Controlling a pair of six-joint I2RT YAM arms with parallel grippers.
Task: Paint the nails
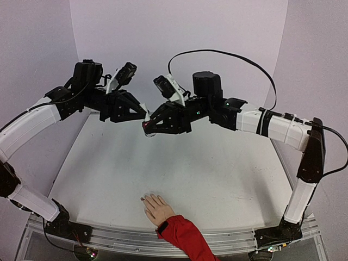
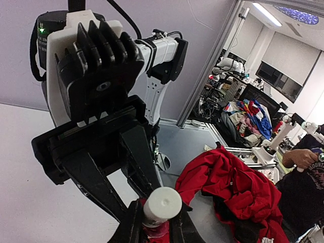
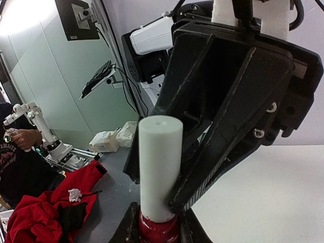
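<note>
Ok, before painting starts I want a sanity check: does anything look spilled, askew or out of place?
Nothing looks spilled or damaged. One oddity: the mannequin hand lies at the table's very near edge, its red sleeve hanging off it.

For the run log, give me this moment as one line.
right gripper: shut on small dark-red polish bottle | left gripper: shut on its white cylindrical cap | beige mannequin hand: untouched, near edge

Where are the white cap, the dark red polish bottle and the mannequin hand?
white cap (image 3: 159,162): right wrist view, middle of its side.
polish bottle (image 3: 158,230): right wrist view, red shoulder just below the cap.
mannequin hand (image 1: 157,208): top external view, middle of the hand.
</note>
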